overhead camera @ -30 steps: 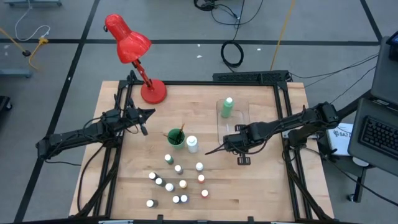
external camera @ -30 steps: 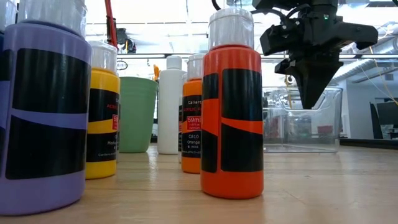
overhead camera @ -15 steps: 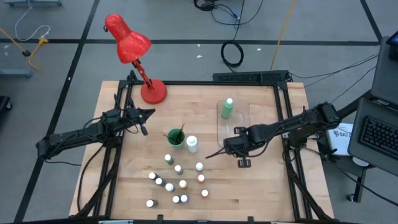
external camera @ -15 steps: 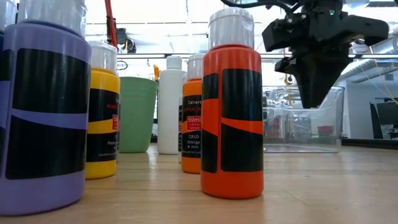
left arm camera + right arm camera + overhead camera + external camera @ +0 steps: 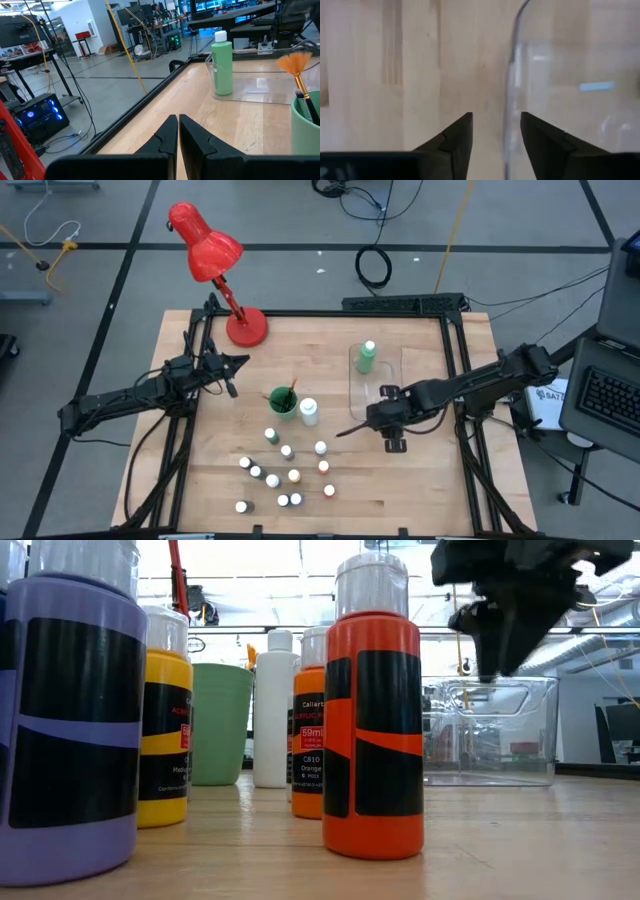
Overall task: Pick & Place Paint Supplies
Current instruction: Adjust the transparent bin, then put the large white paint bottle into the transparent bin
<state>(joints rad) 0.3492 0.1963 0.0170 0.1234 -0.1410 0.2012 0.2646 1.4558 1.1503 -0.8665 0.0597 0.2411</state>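
Observation:
Several tiny white-capped paint bottles [image 5: 285,470] stand on the wooden table near its front. A taller green bottle [image 5: 367,355] stands upright in the clear tray [image 5: 378,385]. A white bottle [image 5: 309,412] stands beside the green cup [image 5: 282,402], which holds brushes. My right gripper [image 5: 495,132] hovers open above the tray's near left corner, with nothing between its fingers. The tray's rim [image 5: 512,75] shows below it. My left gripper [image 5: 178,132] waits shut and level at the table's left, far from the supplies.
A red desk lamp [image 5: 215,260] stands at the far left corner. In the low view, tall purple [image 5: 65,710], yellow [image 5: 165,720] and orange [image 5: 372,720] bottles fill the foreground. Bare wood lies right of the small bottles and in front of the tray.
My right gripper has risen and drifted a little toward the table's near right, away from the tray. In the low view its tip ended in a point a second ago and looks wider now: the fingers have opened. The bottles, cup and tray stay put.

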